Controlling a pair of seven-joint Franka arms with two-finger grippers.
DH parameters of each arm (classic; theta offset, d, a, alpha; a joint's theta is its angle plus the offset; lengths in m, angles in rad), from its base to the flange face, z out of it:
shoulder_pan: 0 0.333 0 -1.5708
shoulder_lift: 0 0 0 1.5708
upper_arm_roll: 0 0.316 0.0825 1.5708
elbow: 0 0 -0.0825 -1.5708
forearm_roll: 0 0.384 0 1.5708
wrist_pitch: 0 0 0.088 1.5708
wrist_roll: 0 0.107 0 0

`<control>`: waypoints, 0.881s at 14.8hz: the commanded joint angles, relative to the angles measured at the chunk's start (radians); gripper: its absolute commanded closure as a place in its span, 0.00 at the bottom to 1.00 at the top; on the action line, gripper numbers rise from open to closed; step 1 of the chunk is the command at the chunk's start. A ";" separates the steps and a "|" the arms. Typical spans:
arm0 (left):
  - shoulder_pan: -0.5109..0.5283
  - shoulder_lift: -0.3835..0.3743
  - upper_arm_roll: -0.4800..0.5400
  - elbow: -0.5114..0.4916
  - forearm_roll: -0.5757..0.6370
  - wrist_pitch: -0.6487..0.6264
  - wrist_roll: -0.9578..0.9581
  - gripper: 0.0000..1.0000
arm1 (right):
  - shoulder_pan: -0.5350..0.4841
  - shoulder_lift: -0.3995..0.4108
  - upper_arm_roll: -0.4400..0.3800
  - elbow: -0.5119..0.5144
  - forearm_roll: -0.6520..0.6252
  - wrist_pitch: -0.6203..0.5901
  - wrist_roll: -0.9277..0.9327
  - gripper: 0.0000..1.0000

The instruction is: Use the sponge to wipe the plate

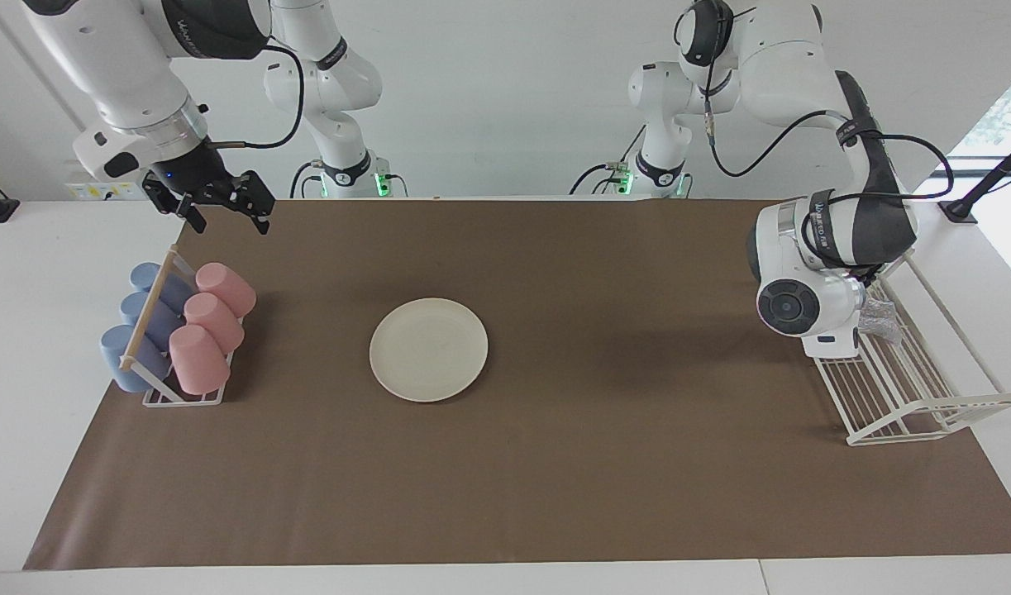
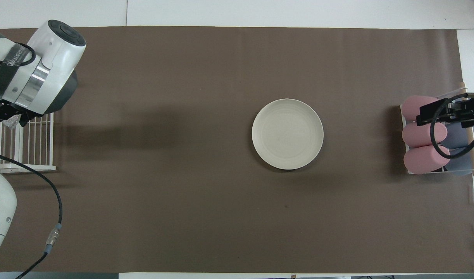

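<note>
Bench (image 1: 26, 273): smooth white top, overlaid by a matt brown paper sheet (image 1: 604, 463) with faint creases. Plate (image 1: 428, 349): cream, matt, faint concentric rings. Sponge (image 1: 881, 311), just beside the left hand (image 2: 4, 115): silvery, glittering, crinkled mesh fabric. Wire rack (image 1: 910, 388) beneath it: white-coated metal rods. Cups (image 1: 199, 335): pink and blue, matt plastic look, under a pale wooden bar (image 1: 148, 310). Arm shells (image 1: 133, 66): glossy white plastic; hands matt black.
</note>
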 commanded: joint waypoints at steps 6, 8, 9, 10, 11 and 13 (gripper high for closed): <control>0.008 -0.023 0.003 0.015 -0.038 0.028 -0.003 0.00 | -0.006 0.005 0.008 0.006 -0.013 0.028 -0.020 0.00; 0.023 -0.057 0.003 0.020 -0.095 0.042 0.000 0.00 | -0.004 0.005 0.008 0.006 -0.013 0.028 -0.020 0.00; 0.032 -0.082 0.000 0.020 -0.126 0.051 0.007 0.00 | -0.002 0.005 0.010 0.006 -0.013 0.028 -0.020 0.00; 0.035 -0.106 0.000 0.020 -0.170 0.062 0.014 0.00 | -0.001 0.005 0.010 0.006 -0.013 0.026 -0.020 0.00; 0.042 -0.134 0.000 0.020 -0.216 0.079 0.032 0.00 | -0.002 0.005 0.010 0.006 -0.013 0.028 -0.018 0.00; 0.042 -0.174 -0.005 0.023 -0.262 0.085 0.066 0.00 | -0.001 0.005 0.012 0.006 -0.013 0.028 -0.017 0.00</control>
